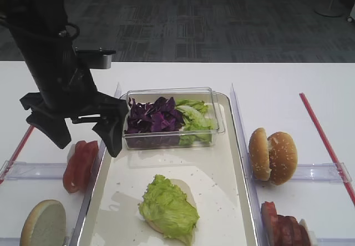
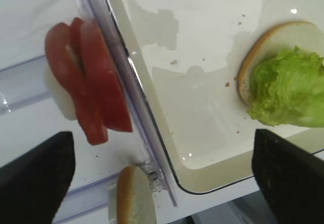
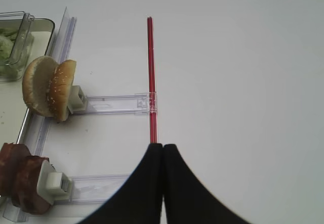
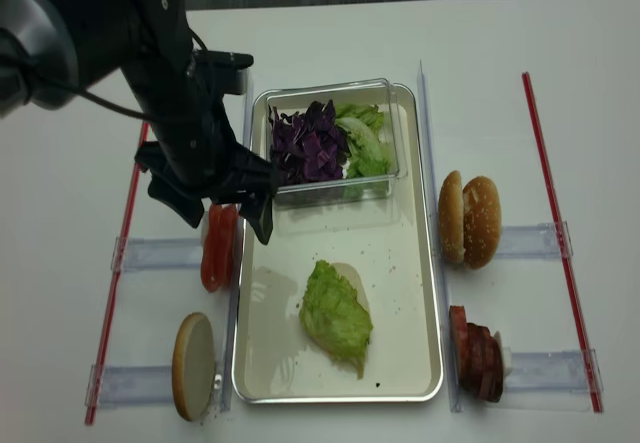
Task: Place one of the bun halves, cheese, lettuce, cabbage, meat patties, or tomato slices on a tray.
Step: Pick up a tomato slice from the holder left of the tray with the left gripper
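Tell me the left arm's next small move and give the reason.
Probably lower the open left gripper straight down onto the tomato slices and close on one. Its fingers stand wide and empty just above the slices, which sit upright in their holder beside the tray. The tray already holds a bun half topped with lettuce, so tomato looks like a sensible next layer.

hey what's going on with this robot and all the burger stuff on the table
A two-armed robot is building a burger on the tray. One bun half already lies there with lettuce on top. The left tool hangs open and empty above the tomato slices standing in a rack just left of the tray. The right tool is half open and empty, off to the right. A clear box holds cabbage and more lettuce.
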{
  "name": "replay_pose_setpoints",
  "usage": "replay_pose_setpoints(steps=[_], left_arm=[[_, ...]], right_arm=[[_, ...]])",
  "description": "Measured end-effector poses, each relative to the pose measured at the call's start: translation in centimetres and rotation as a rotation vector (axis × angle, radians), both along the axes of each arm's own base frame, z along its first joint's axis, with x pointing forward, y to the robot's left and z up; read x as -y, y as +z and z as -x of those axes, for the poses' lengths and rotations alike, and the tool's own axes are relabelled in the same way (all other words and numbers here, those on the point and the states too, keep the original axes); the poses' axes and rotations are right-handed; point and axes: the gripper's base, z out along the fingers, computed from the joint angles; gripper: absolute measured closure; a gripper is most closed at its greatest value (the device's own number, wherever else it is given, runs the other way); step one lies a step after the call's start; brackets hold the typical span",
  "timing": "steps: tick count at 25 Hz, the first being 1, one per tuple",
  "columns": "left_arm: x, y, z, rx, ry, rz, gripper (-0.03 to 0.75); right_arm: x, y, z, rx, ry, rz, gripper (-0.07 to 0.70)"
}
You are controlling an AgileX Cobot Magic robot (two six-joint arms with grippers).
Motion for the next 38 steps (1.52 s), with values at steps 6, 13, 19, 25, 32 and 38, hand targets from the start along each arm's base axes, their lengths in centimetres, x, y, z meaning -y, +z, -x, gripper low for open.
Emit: replay_pose_setpoints(steps=[6,13,19,25,32,38], left_arm=[[0.1,-0.2,-0.1,-0.005,0.017,-0.008,0.065],[0.0,-0.2,-0.1,-0.012,0.069,-0.013,0.067],[0.3,-0.2,0.1,-0.014,0.075,-0.015,0.122],[0.4,-0.2,0.1,-0.018,0.089,-0.014,0.167],[0.4,-0.4,0.0,-0.026,0.109,-0.02,0.238],[0.5,-1.6,-0.4,-0.055,0.11,-0.036,0.292]], right_arm=[[0.0,0.0,0.0,0.0,0.0,0.0,0.267],[0.0,0.0,0.0,0.0,-0.007,-0.011,0.267],[0.0,0.0,0.0,0.0,-0.009,-0.014,0.267],[0.0,0.0,0.0,0.0,-0.009,-0.014,0.267],[0.0,0.0,0.0,0.0,-0.009,-0.014,0.267],[0.0,0.0,0.0,0.0,-0.009,-0.014,0.267]])
